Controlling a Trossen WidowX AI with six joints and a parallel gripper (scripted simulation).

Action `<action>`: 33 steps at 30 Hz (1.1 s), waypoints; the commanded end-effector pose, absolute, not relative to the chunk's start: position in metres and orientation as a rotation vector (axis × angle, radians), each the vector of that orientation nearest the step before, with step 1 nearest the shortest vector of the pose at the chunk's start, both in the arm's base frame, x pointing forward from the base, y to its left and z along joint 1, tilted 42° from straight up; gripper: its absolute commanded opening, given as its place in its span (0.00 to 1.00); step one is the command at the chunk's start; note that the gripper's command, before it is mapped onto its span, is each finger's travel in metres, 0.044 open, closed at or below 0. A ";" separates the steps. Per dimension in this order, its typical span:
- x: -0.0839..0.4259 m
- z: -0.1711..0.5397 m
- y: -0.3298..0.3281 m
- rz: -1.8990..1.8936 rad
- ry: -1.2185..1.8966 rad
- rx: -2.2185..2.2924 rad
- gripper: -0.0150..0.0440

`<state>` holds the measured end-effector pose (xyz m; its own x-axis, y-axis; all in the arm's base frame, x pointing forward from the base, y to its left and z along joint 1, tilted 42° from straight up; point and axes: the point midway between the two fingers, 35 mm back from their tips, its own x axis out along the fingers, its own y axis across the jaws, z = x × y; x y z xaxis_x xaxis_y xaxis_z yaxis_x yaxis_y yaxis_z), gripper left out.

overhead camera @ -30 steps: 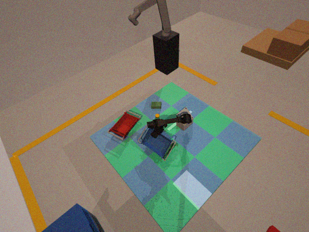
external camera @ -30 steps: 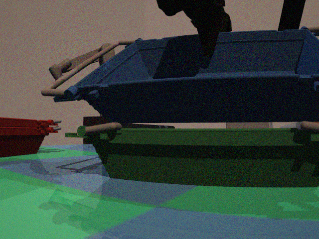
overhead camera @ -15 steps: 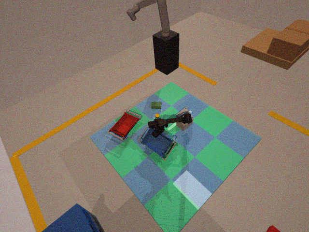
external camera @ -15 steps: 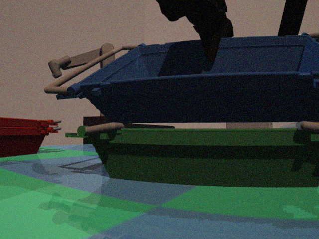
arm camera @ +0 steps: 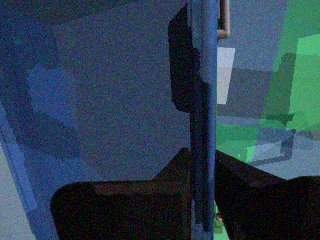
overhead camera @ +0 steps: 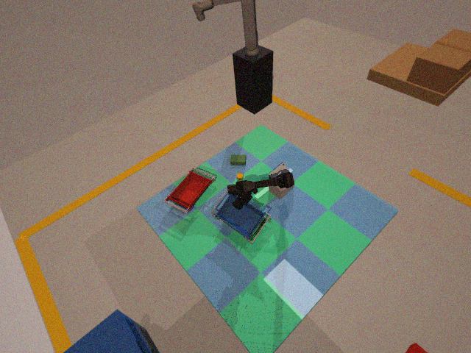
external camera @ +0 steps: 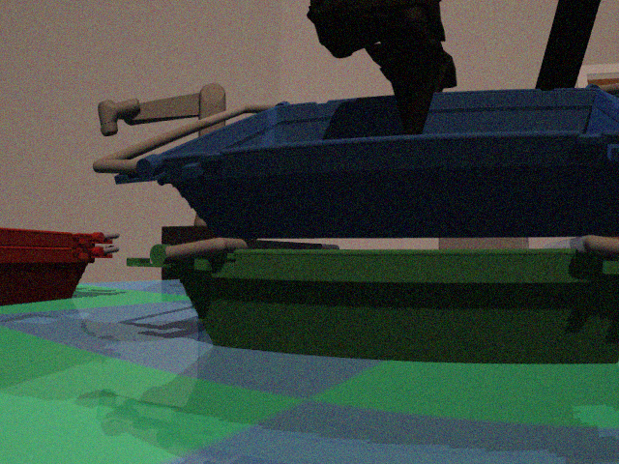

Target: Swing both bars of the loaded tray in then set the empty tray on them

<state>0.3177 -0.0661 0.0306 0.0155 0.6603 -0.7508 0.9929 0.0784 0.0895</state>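
Note:
The blue tray (overhead camera: 243, 218) (external camera: 349, 199) (arm camera: 125, 100) is empty where its inside shows, with a wire bar (external camera: 164, 140) swung out at its left end. My gripper (overhead camera: 240, 201) (external camera: 425, 101) (arm camera: 195, 154) is shut on its long wall on the robot's side. The blue tray hangs roughly level over the green tray (external camera: 399, 319), which stands on the mat. The green tray's left bar (external camera: 204, 247) and right bar (external camera: 602, 246) lie swung in across its top. The blue tray's underside is about at bar height; contact cannot be told. The blocks are hidden.
A red tray (overhead camera: 192, 187) (external camera: 40, 245) stands to the left on the checkered mat (overhead camera: 325, 235). An olive block (overhead camera: 238, 159) and an orange cylinder (overhead camera: 240, 176) are behind the blue tray. A pale flat panel (overhead camera: 294, 284) lies toward the front. A black pedestal (overhead camera: 252, 81) carries another arm.

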 end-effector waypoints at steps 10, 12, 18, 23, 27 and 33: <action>0.310 0.024 -0.056 -0.648 1.710 1.646 0.25; 0.309 0.022 -0.054 -0.648 1.710 1.646 0.25; 0.307 0.020 -0.051 -0.648 1.710 1.646 0.25; 0.305 0.018 -0.049 -0.648 1.710 1.646 0.25; 0.303 0.014 -0.046 -0.648 1.710 1.646 0.25; 0.301 0.011 -0.042 -0.648 1.711 1.646 0.25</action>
